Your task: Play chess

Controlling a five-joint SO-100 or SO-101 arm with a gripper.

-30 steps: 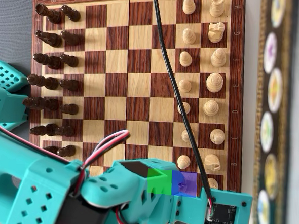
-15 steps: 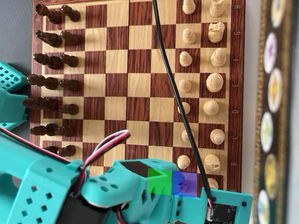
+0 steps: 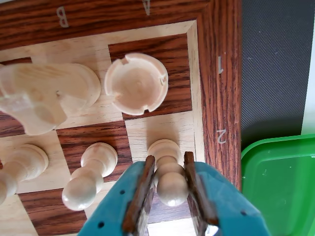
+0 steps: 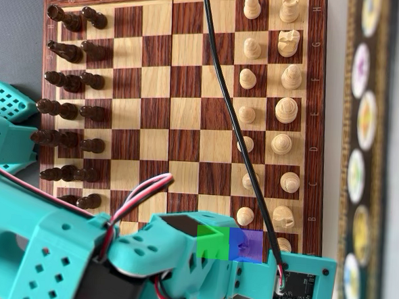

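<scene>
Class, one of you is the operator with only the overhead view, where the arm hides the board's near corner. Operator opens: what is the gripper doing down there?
Observer: In the wrist view the gripper straddles the light pawn on A2.
Operator: Is it gripping?
Observer: Both fingers appear to press the pawn's sides.
Operator: What is close by?
Observer: The rook stands on A1, apart from the fingers; a green container sits just off the board.
</scene>
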